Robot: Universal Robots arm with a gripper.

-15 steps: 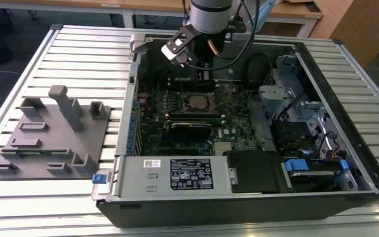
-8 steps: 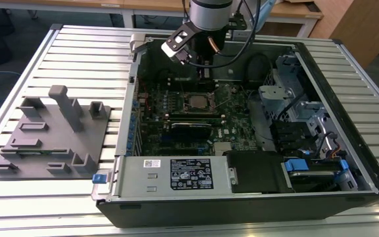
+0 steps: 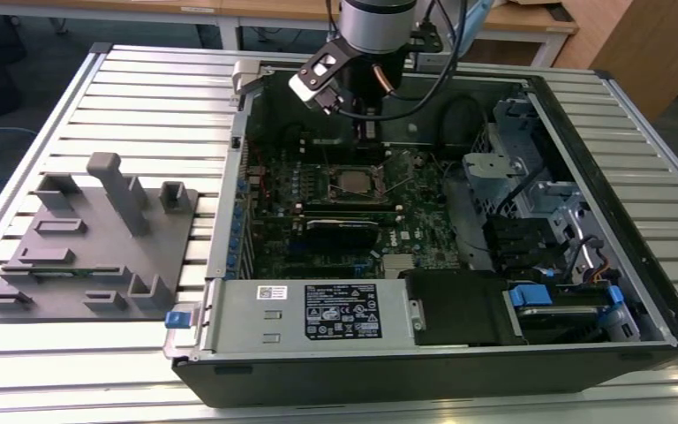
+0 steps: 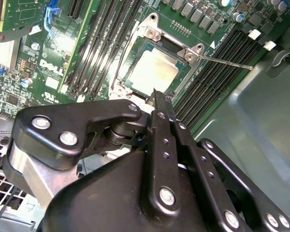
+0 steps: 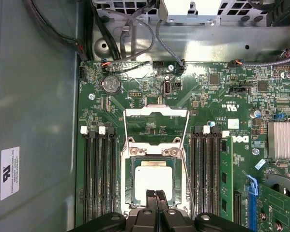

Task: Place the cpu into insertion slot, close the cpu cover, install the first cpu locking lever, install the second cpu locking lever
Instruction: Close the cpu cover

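The cpu (image 5: 154,182) lies flat in the insertion slot (image 3: 357,183), its pale metal top (image 4: 153,71) facing up. The cpu cover (image 5: 157,112) is swung up and open at the socket's end farthest from my fingers; green board shows through its window. A thin wire locking lever (image 4: 227,63) sticks out sideways from the socket, unlatched. My gripper (image 4: 158,96) is shut, its two narrow black fingers pressed together with nothing between them. It hangs just above the cpu's near edge (image 5: 156,194). In the exterior view the gripper (image 3: 369,128) is inside the case, behind the socket.
Long black memory slots (image 5: 99,174) flank the socket on both sides. A grey power supply box (image 3: 315,314) fills the case's front. Drive cages and cables (image 3: 528,185) crowd the exterior view's right. A grey fixture block (image 3: 92,243) stands on the slatted table at the exterior view's left.
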